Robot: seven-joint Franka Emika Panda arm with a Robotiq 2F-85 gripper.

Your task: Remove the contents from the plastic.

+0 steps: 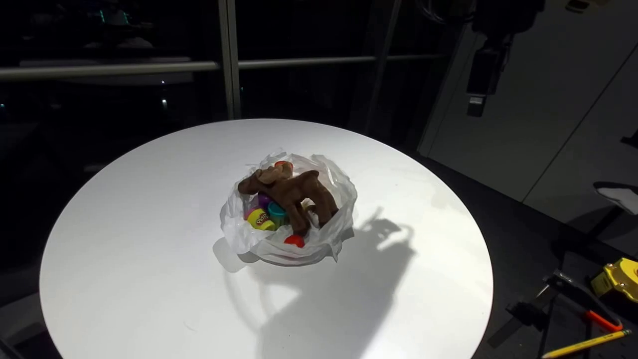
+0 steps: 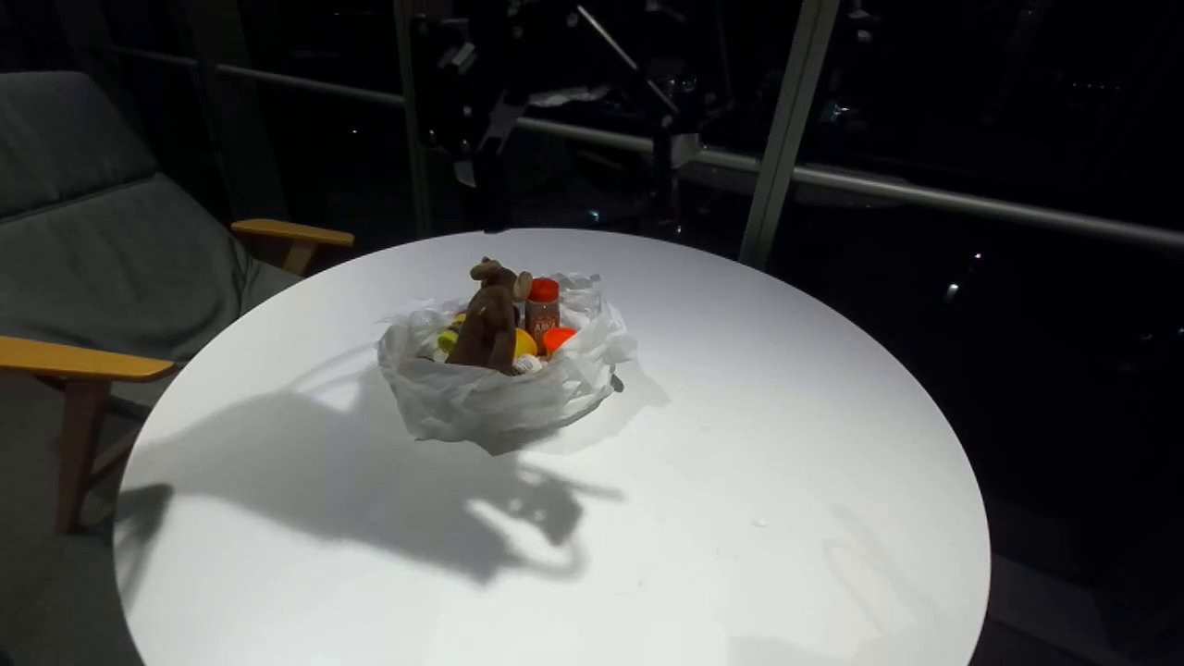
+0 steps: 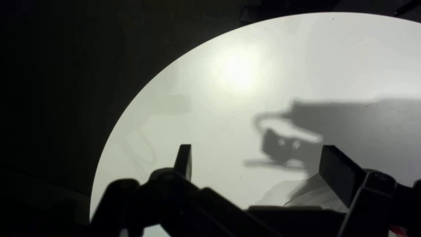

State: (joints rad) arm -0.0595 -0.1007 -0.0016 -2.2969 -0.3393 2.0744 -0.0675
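The plastic [image 1: 345, 194], a whitish crumpled bag, lies spread open around its contents on the round table in both exterior views. A brown animal figure [image 1: 289, 192] leans on top of the pile. Beside it are a yellow tub [image 1: 260, 220], a teal tub [image 1: 278, 214], a purple piece [image 1: 264, 200] and a red piece [image 1: 295, 241]. A red-capped brown bottle [image 2: 543, 314] stands near an orange lid [image 2: 558, 339]. My gripper [image 3: 256, 148] is open, raised above the table and apart from the bag. Part of the plastic [image 3: 324, 196] shows at the lower right of the wrist view.
The white round table [image 1: 149, 279] carries the bag and the arm's broad shadow. A grey chair [image 2: 120, 231] with wooden armrests stands close to the table edge. Off the table lie a yellow tape measure [image 1: 618, 281] and a pencil [image 1: 585, 345].
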